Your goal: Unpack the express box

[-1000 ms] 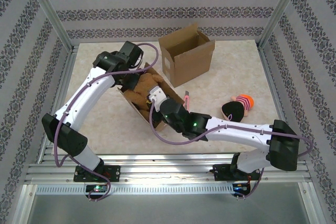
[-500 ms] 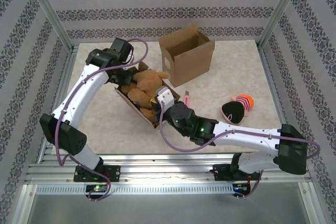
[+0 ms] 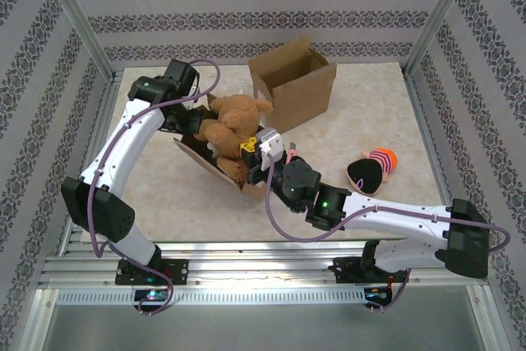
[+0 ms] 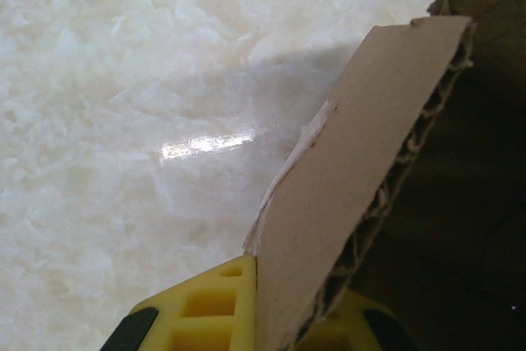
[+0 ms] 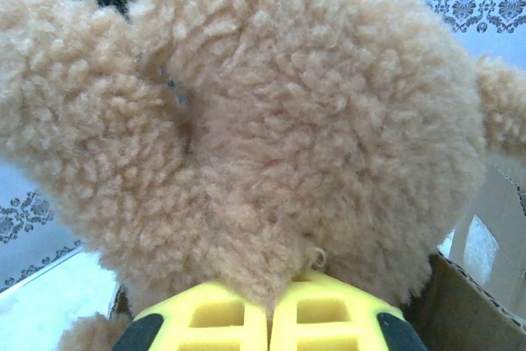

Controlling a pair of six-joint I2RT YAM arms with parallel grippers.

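The express box (image 3: 215, 167) is a low brown carton, tilted, left of the table's middle. My left gripper (image 3: 191, 123) is shut on its rear flap (image 4: 362, 162); the cardboard sits pinched between the yellow fingers (image 4: 209, 310). A tan fluffy teddy bear (image 3: 233, 123) rises out of the box's open top. My right gripper (image 3: 252, 150) is shut on the bear's fur (image 5: 263, 121), with its yellow fingers (image 5: 222, 314) pressed together at the bear's side. The box's inside is mostly hidden by the bear.
A second, taller cardboard box (image 3: 292, 85) stands open just behind and right of the bear. A black, orange and pink striped soft toy (image 3: 370, 168) lies on the table at the right. Patterned walls and metal posts enclose the table.
The right gripper has drawn the teddy bear up and toward the back, partly out of the box. The left gripper has shifted slightly left with the flap.
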